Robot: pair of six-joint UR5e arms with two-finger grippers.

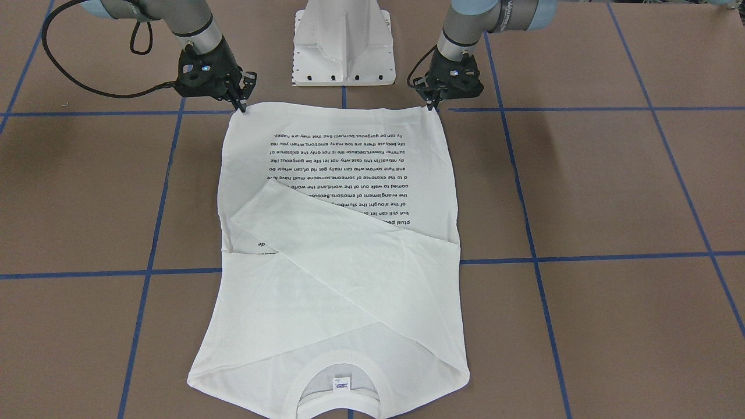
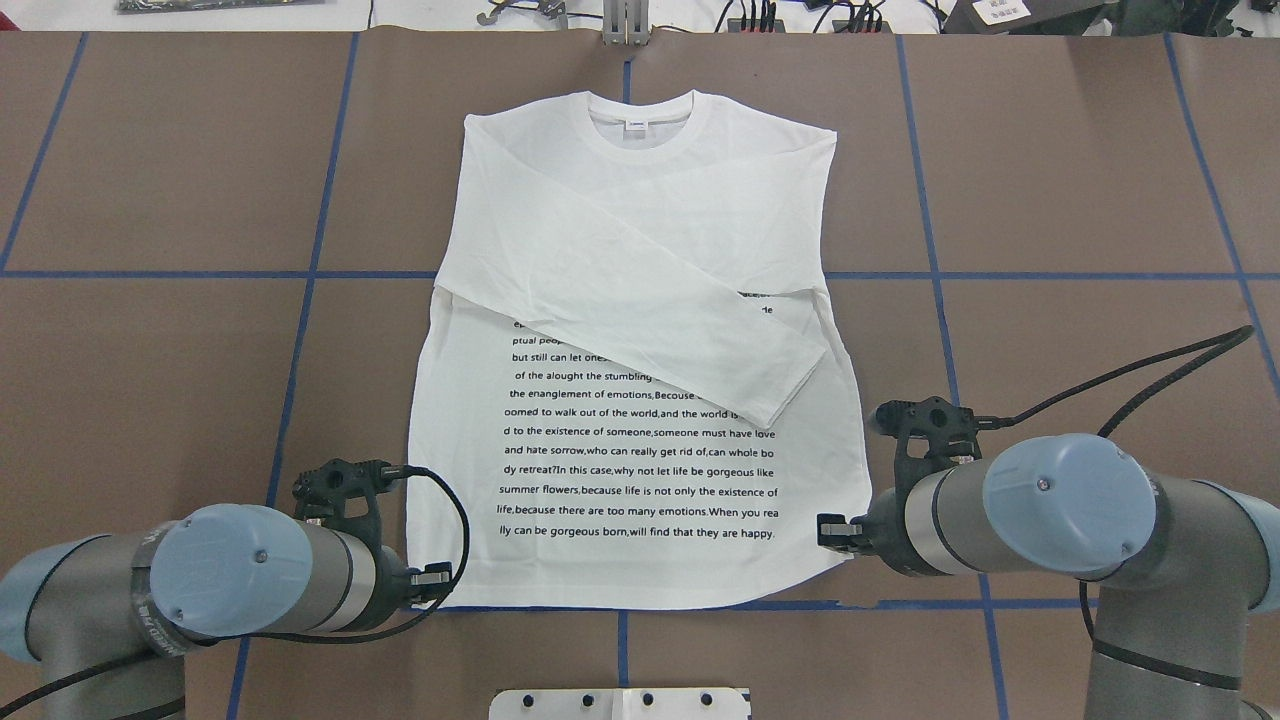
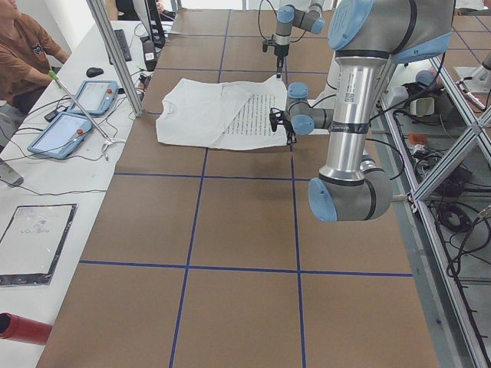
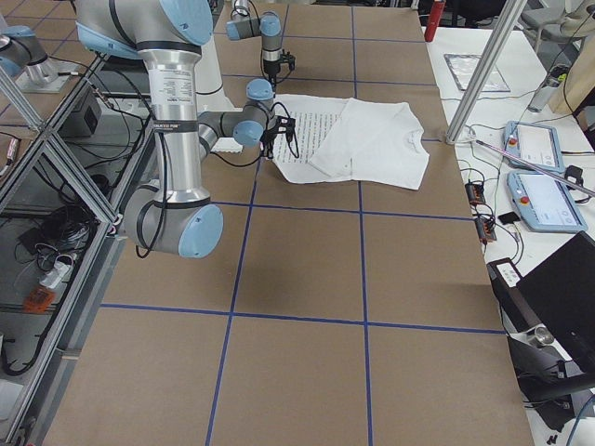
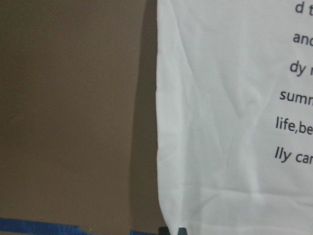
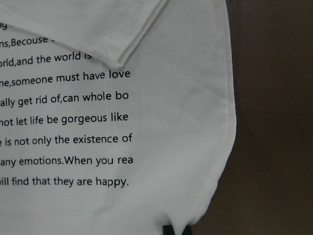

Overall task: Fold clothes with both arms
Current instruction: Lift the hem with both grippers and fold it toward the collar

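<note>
The white long-sleeved shirt (image 2: 640, 200) lies flat on the brown table, print side up. Its ribbed collar (image 2: 640, 155) points away from the robot, and both sleeves are folded across the chest above the black text (image 2: 640, 470). My left gripper (image 2: 440, 578) is shut on the near hem corner on its side, also seen in the front view (image 1: 432, 103). My right gripper (image 2: 830, 530) is shut on the other hem corner (image 1: 240, 106). Each wrist view shows dark fingertips (image 5: 181, 231) (image 6: 167, 230) at the bottom edge, pinching the shirt (image 5: 220, 147) (image 6: 186, 122).
The white pedestal base (image 1: 343, 46) stands just behind the hem, between the arms. Blue tape lines (image 2: 300, 274) grid the table. At the far edge a person (image 3: 23, 54) sits by two tablets (image 3: 65, 130) and a metal post (image 3: 115, 54).
</note>
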